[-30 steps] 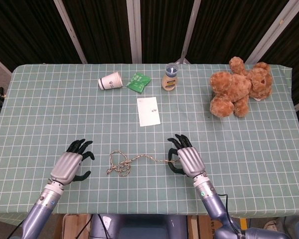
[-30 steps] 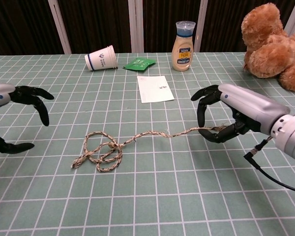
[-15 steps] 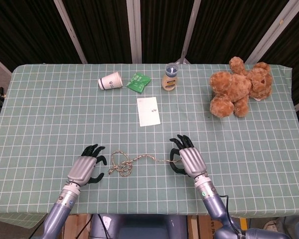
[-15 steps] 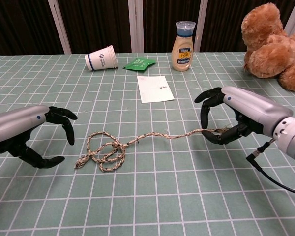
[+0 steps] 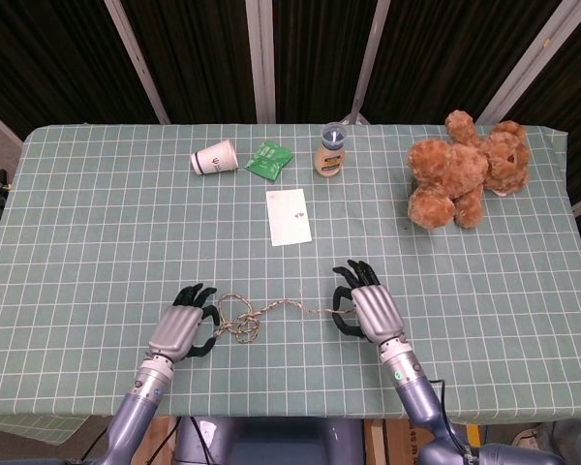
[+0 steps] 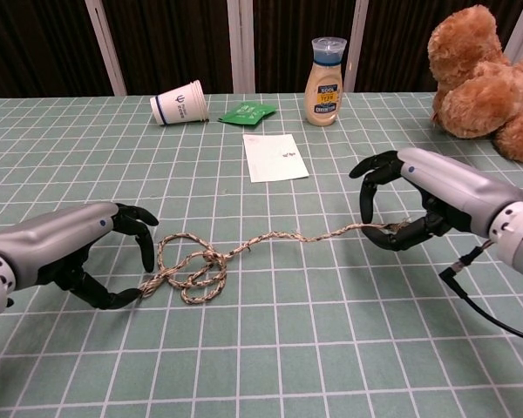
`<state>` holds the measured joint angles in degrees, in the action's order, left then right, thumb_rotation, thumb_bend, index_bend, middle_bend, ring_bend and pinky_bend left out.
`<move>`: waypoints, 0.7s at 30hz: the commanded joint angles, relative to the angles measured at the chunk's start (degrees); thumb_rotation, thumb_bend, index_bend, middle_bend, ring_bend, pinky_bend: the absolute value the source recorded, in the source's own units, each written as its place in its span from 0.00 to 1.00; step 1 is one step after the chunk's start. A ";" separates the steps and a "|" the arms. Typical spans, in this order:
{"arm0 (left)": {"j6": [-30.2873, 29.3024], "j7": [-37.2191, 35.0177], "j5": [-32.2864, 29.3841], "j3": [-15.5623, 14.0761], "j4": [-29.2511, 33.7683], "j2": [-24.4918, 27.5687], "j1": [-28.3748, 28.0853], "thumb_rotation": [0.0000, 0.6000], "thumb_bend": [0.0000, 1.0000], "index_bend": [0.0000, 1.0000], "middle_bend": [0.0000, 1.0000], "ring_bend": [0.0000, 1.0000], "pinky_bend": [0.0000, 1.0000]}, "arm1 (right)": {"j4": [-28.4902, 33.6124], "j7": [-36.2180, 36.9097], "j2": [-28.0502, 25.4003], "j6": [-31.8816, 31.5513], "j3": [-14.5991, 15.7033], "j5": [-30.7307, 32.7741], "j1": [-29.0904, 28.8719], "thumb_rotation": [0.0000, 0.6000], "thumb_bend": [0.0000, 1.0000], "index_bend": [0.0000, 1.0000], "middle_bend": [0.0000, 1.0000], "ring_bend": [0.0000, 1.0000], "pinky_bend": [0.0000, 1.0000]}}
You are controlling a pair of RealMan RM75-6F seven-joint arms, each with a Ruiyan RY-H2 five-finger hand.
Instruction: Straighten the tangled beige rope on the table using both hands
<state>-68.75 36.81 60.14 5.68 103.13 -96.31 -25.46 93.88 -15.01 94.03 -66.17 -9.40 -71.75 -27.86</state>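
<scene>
The beige rope (image 6: 192,270) lies on the green checked cloth, its left part tangled in loops (image 5: 237,320). A single strand (image 6: 322,233) runs right from the tangle to my right hand (image 6: 436,187). That hand holds the rope's right end against its thumb, with the other fingers arched above; it also shows in the head view (image 5: 368,312). My left hand (image 6: 70,252) sits at the tangle's left edge (image 5: 179,329). Its fingers curve over the rope's left end, the thumb lies under it, and there is a gap between them.
At the far side stand a tipped paper cup (image 6: 179,103), a green packet (image 6: 247,111) and a dressing bottle (image 6: 324,71). A white card (image 6: 275,158) lies mid-table. A brown teddy bear (image 6: 484,74) sits at the far right.
My left hand has moved right, up to the tangle's left end. My right hand has shifted slightly right with the rope end, dragging the strand and loops a little that way.
</scene>
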 commanded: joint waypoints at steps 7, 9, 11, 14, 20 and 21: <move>-0.60 0.22 -0.79 -0.13 -1.17 -2.03 -0.65 1.00 0.42 0.48 0.10 0.00 0.00 | 0.15 -0.03 -0.22 -0.19 0.07 0.09 -0.04 1.00 0.45 0.64 0.20 0.00 0.00; -0.61 0.32 -1.00 -0.19 -1.45 -2.36 -0.80 1.00 0.42 0.48 0.10 0.00 0.00 | 0.14 -0.01 -0.28 -0.21 0.06 0.16 -0.04 1.00 0.45 0.64 0.20 0.00 0.00; -0.65 0.40 -1.12 -0.19 -1.68 -2.74 -0.98 1.00 0.43 0.48 0.10 0.00 0.00 | 0.12 0.01 -0.35 -0.19 0.08 0.23 -0.04 1.00 0.45 0.64 0.20 0.00 0.00; -0.79 0.53 -1.20 -0.18 -1.90 -3.36 -1.25 1.00 0.45 0.50 0.11 0.00 0.00 | 0.05 0.05 -0.39 -0.23 0.11 0.34 -0.02 1.00 0.45 0.64 0.20 0.00 0.00; -1.26 1.28 -1.63 -0.43 -2.12 -3.98 -1.55 1.00 0.54 0.53 0.12 0.00 0.00 | 0.04 0.12 -0.48 -0.37 0.12 0.40 -0.02 1.00 0.45 0.64 0.20 0.00 0.00; -1.37 1.39 -1.74 -0.48 -2.18 -4.03 -1.56 1.00 0.54 0.53 0.12 0.00 0.00 | 0.07 0.13 -0.52 -0.40 0.11 0.40 -0.02 1.00 0.45 0.64 0.20 0.00 0.00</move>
<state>-70.08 38.16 58.43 5.22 100.98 -100.30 -27.01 93.94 -14.88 93.54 -66.55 -9.29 -71.35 -27.89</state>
